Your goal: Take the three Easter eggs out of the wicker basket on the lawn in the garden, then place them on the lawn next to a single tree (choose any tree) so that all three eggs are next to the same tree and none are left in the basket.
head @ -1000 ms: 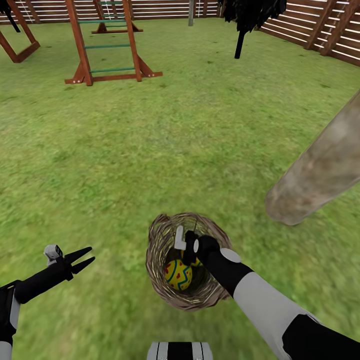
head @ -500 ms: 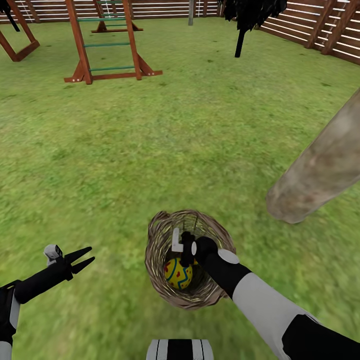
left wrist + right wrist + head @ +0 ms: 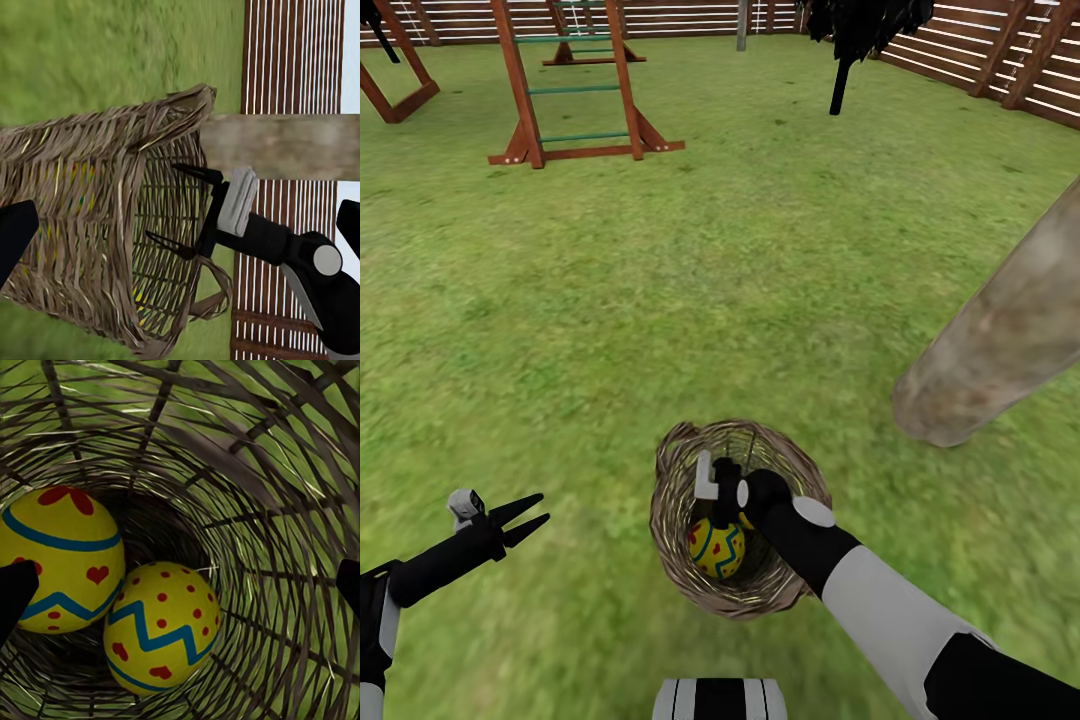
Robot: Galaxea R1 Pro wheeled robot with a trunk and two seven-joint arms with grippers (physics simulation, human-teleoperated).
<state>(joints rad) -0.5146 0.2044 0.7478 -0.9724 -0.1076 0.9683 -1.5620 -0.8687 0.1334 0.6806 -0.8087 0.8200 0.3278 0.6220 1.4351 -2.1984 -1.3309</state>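
Observation:
The wicker basket (image 3: pixel 775 585) stands on the lawn (image 3: pixel 660 300) just in front of me. Two yellow Easter eggs with blue zigzags lie at its bottom, one with red hearts (image 3: pixel 60 559) and one with red dots (image 3: pixel 161 626). One egg (image 3: pixel 717 548) shows in the head view under my right gripper (image 3: pixel 720 512). That gripper is open, pointing down inside the basket's mouth, above the eggs and not touching them. From the side, the left wrist view shows the right gripper (image 3: pixel 160 200) spread wide at the rim of the basket (image 3: pixel 90 225). My left gripper (image 3: pixel 545 507) hangs open over grass to the basket's left.
A thick pale tree trunk (image 3: pixel 1000 330) rises from the grass just right of the basket. A wooden play set (image 3: pixel 575 90) stands far ahead on the left, with a dark conifer (image 3: pixel 860 40) and the slatted fence (image 3: pixel 1000 70) at the back right.
My right gripper has moved a little to the left and lower into the basket. The left arm, basket and eggs have stayed where they were.

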